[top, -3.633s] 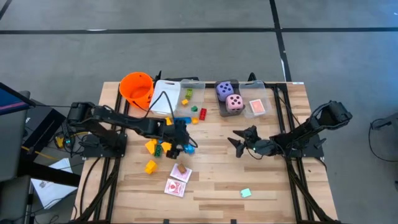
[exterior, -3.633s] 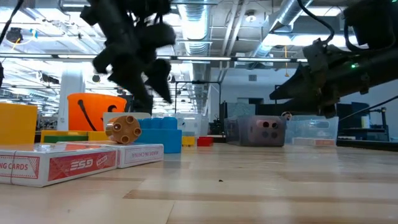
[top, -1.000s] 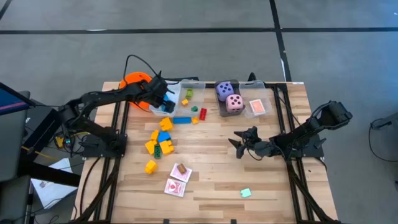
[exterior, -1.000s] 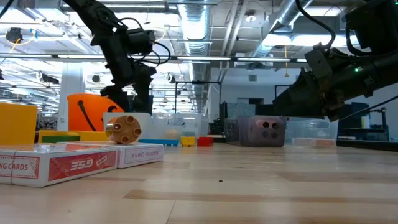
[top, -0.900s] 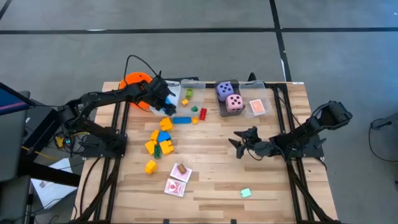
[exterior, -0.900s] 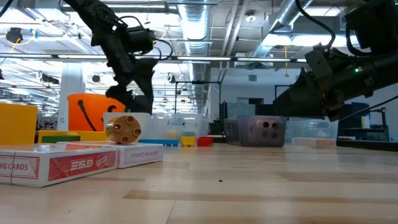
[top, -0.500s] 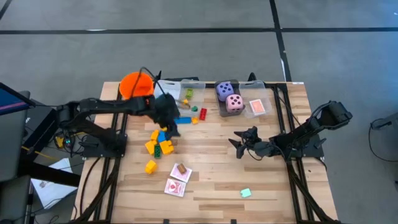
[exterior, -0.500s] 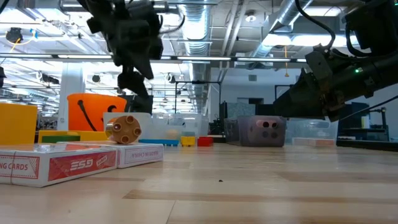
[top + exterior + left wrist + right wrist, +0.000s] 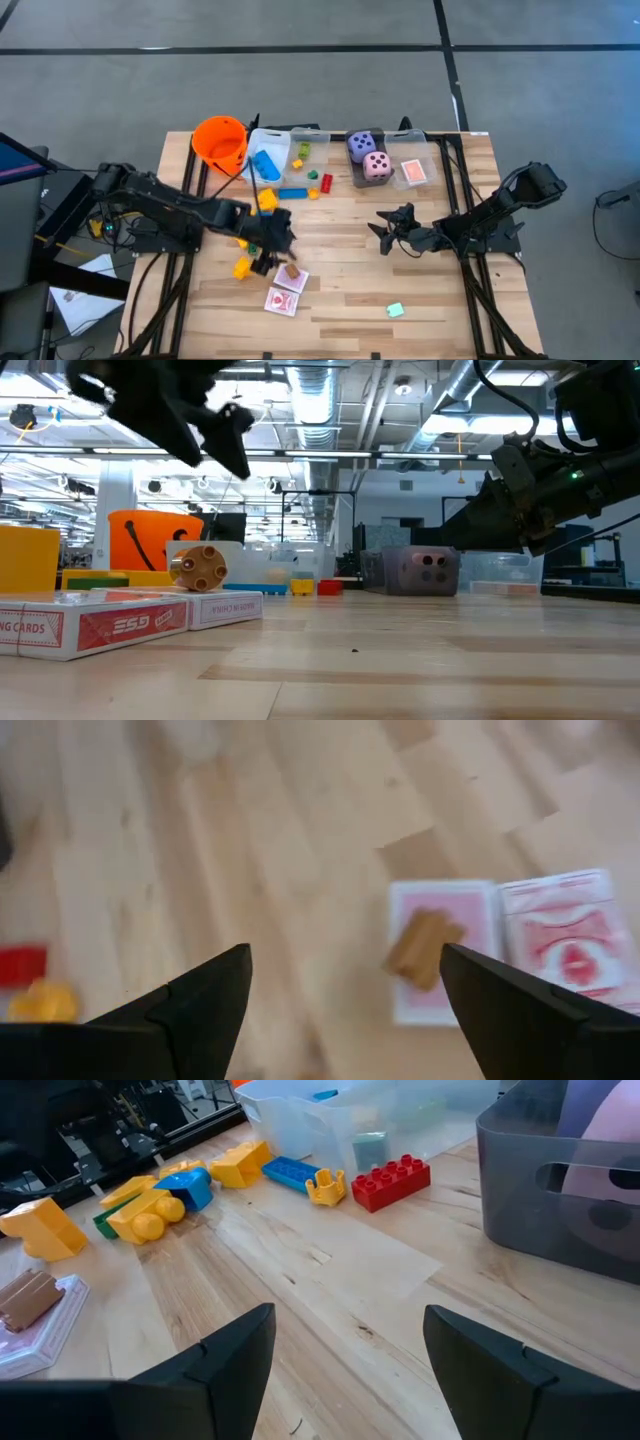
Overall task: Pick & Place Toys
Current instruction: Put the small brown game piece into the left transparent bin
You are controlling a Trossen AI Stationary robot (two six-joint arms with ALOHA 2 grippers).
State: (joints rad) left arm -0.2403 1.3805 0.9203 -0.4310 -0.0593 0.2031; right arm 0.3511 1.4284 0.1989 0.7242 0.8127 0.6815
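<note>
— Left gripper [image 9: 272, 247]?
— Fingers apart, empty, hovering over yellow blocks [image 9: 243, 266] left of centre, just beside the card decks [image 9: 285, 290] near the front edge.
— Right gripper [image 9: 385, 229]?
— Fingers apart, idle right of centre. Dice [image 9: 369, 155] in far bin [image 9: 352, 176].

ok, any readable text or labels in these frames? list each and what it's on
"ESG": side of the nearer card box, low view.
"NG CARDS": same box's end face, cut off by the picture's edge.
Print on the second card box behind it: too small to read.
Card boxes from above: red pattern only, no legible words.
Dice: dots only, no numerals.
Nothing else readable.
</note>
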